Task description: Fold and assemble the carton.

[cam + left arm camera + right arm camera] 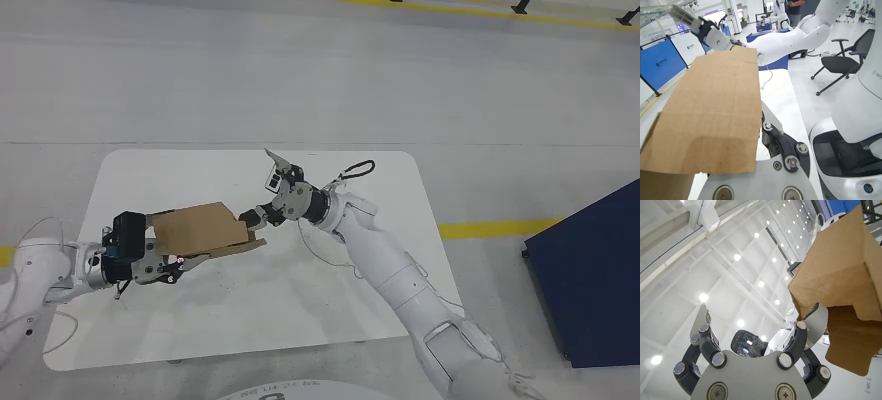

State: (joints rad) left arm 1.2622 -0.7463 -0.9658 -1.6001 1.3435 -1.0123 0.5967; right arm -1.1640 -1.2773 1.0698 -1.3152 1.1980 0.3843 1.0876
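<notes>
At abt 9 o'clock from the centre of the white table [330, 290], the brown carton [200, 228] has its long side running roughly 9-to-3. Whether its underside is touching the tabletop, I can't tell.

I'm holding it w/ my left claw [175, 268], which is sitting at abt 7 o'clock of the carton and is clenched on its near edge. In my left wrist cam the cardboard [715, 106] is covering one side of the claw. The one finger [772, 119] I can see is pressing right up beside the carton's edge, close to the claw's midline.

My right claw [260, 187] is sitting at 3 o'clock of the carton and is released, jaws spread wide. In the right wrist cam [761, 308] one fingertip [819, 319] is touching the carton's end corner. The other finger [702, 315] is standing well apart from it in free air.

The carton [838, 266] is looking partly opened out, not flat. Two walls are meeting at a creased corner, and an end flap is hanging loose past my touching fingertip.

A dark blue block [590, 280] is standing on the floor at 3 o'clock, well apart from the table. A black office chair [844, 62] is standing on the floor beyond the table's edge [778, 91].
</notes>
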